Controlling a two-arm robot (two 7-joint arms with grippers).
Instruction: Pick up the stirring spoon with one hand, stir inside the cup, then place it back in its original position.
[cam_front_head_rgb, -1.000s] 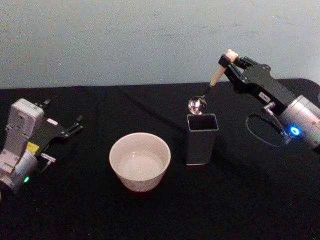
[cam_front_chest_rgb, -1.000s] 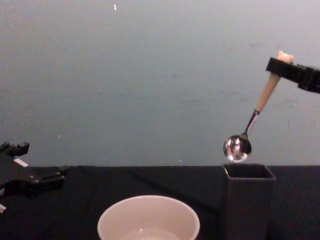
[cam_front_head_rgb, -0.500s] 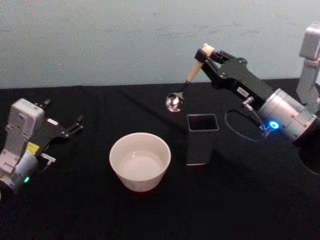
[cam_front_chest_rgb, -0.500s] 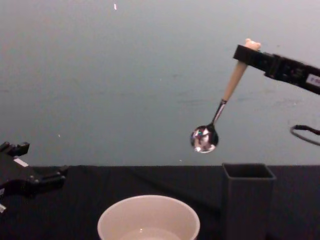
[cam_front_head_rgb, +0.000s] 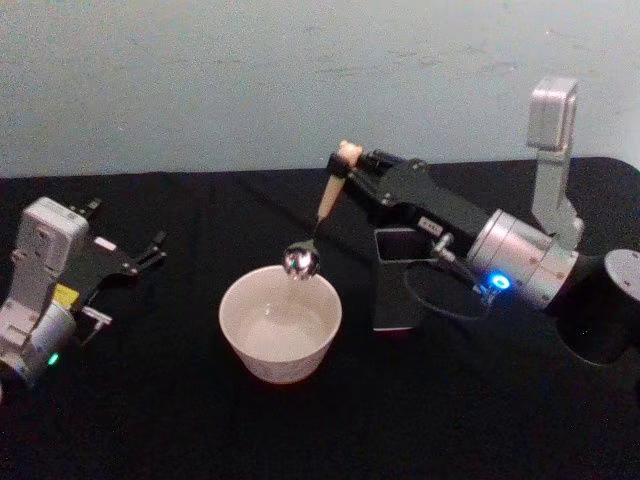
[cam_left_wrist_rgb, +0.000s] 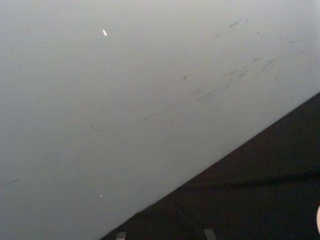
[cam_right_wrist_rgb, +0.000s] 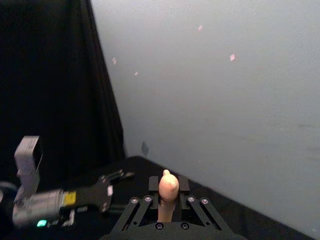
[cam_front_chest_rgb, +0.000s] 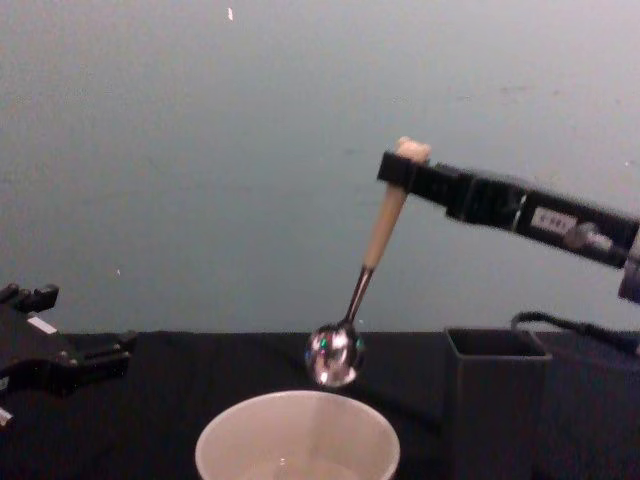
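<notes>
My right gripper (cam_front_head_rgb: 351, 173) is shut on the top of the stirring spoon's cream handle (cam_front_head_rgb: 328, 196), just under the small bear head (cam_right_wrist_rgb: 168, 184). The spoon (cam_front_chest_rgb: 372, 262) hangs tilted, and its shiny round bowl (cam_front_chest_rgb: 334, 357) hovers just above the far rim of the cream-white cup (cam_front_head_rgb: 280, 322), slightly right of the cup's centre. The cup (cam_front_chest_rgb: 297, 438) stands at the table's middle. The dark grey square holder (cam_front_chest_rgb: 495, 395) stands right of the cup, with its mouth bare; the right arm crosses in front of this holder (cam_front_head_rgb: 398, 290) in the head view. My left gripper (cam_front_head_rgb: 150, 250) rests open at the far left.
A black cloth (cam_front_head_rgb: 200, 420) covers the table, with a pale wall (cam_front_head_rgb: 200, 80) behind it. A black cable (cam_front_head_rgb: 440, 305) loops from the right arm near the holder. The left arm's body (cam_front_head_rgb: 40, 280) lies along the table's left edge.
My right gripper has carried the spoon left and down, from above the holder to just over the cup's rim. The left arm has stayed still.
</notes>
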